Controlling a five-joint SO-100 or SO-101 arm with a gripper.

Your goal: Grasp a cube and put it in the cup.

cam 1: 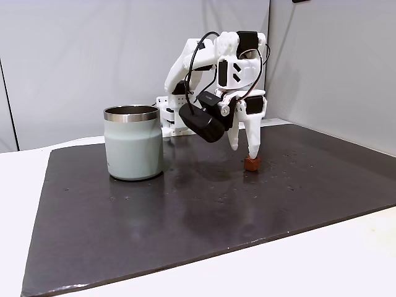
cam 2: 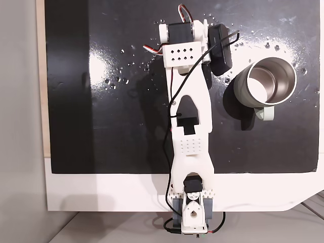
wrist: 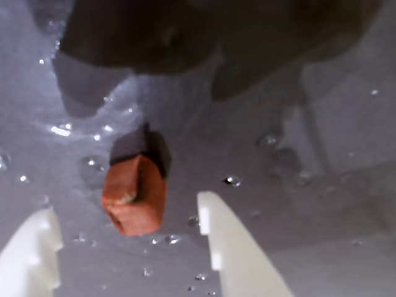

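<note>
- You are at the start of the job: the small terracotta cube with rough faces [wrist: 134, 195] sits on the glossy dark mat [cam 1: 185, 229], not lifted and not yet gripped.
- In a fixed view from the side the cube [cam 1: 251, 163] rests on the mat right of the squat pale mint-green tumbler with its shiny steel rim [cam 1: 133, 142], well apart from it.
- In a fixed view from above, the cup [cam 2: 266, 83] stands upright and looks empty, its steel inside bare, so the drop is not done.
- Your white two-finger gripper [wrist: 130, 247] hangs spread wide over the cube: in the wrist view one white finger [wrist: 34, 253] shows at the lower left and the other at the lower right, with the cube in the gap between them, nearer the left one.
- Neither finger touches the cube as far as the wrist view shows; the jaws hold nothing.
- From the side the gripper [cam 1: 247, 148] has a fingertip just above the cube.
- What is left for you, by my reading: lower, close on the cube, lift, carry it to the cup, release.
</note>
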